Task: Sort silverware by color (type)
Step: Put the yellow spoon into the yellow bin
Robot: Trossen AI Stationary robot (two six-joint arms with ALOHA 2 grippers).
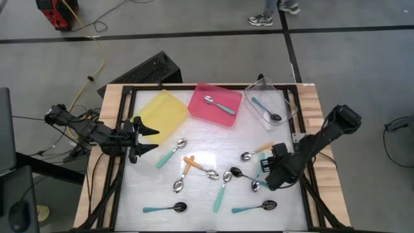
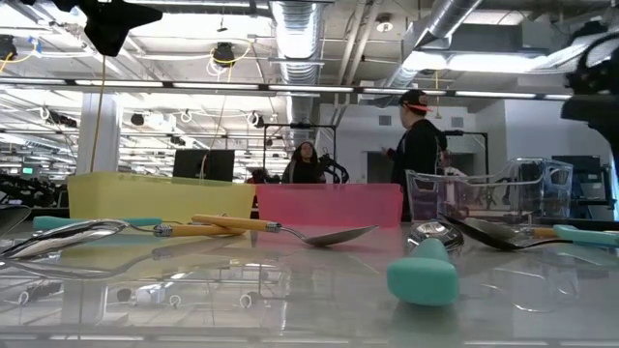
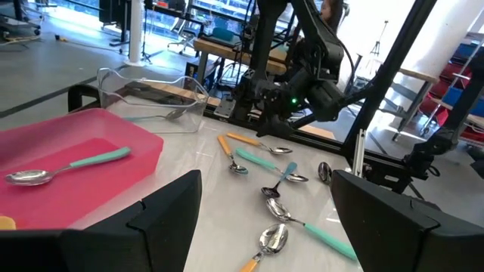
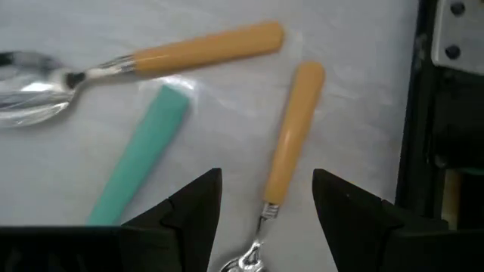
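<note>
Hovering low at the surface's (image 1: 200,155) right side, right gripper (image 4: 266,200) has its jaws spread either side of an orange spoon's (image 4: 291,136) handle, not clamped on it. A second orange spoon (image 4: 200,47) and a teal handle (image 4: 140,151) lie just beside. Left gripper (image 1: 143,140) waits wide open, holding nothing, at the left edge by the yellow tray (image 1: 163,112). Pink tray (image 1: 217,102) holds one teal spoon (image 1: 220,104); clear tray (image 1: 270,103) holds another (image 1: 265,109), bowl probably black. Remaining spoons are scattered mid-surface, teal and orange mixed.
</note>
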